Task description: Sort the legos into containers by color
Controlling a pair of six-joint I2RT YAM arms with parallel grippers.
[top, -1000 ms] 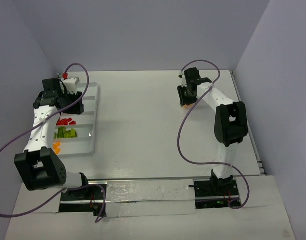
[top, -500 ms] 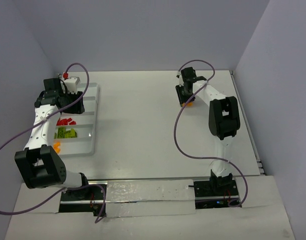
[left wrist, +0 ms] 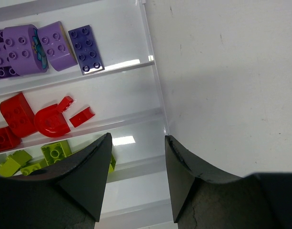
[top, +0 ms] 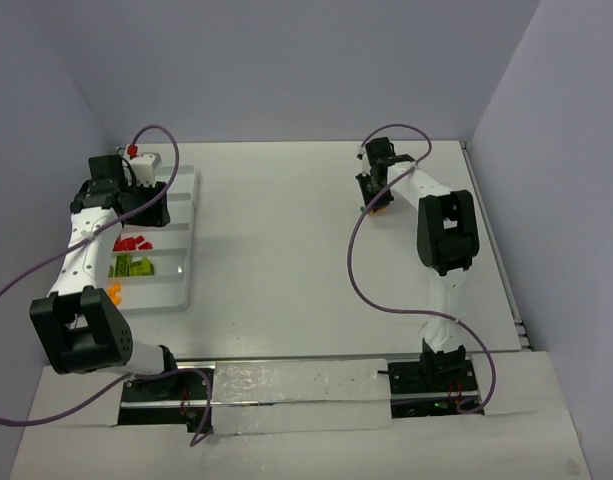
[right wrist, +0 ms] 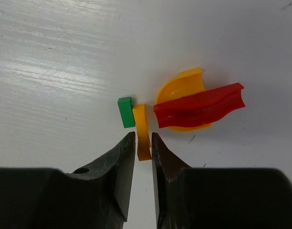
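Observation:
On the bare table at the far right, my right gripper (right wrist: pixel 143 143) (top: pixel 372 203) has its jaws pressed to both sides of a thin orange lego (right wrist: pixel 141 125). A small green lego (right wrist: pixel 126 112) touches that piece. A wavy red lego (right wrist: pixel 198 109) lies on a curved orange one (right wrist: pixel 181 85) just beyond. My left gripper (left wrist: pixel 136 179) (top: pixel 146 208) hangs open and empty over the white tray of containers (left wrist: pixel 155 86) (top: pixel 176 290). The tray holds purple legos (left wrist: pixel 55 40), red legos (left wrist: pixel 45 119) and lime legos (left wrist: pixel 53 152) in separate compartments.
An orange piece (top: pixel 113 292) lies in the tray's near compartment. A white block with a red top (top: pixel 139 157) is part of my left wrist, above the tray. Walls close in the table at the left, back and right.
My right gripper has shifted slightly back and its jaws have narrowed onto the thin orange lego. The left arm has barely moved.

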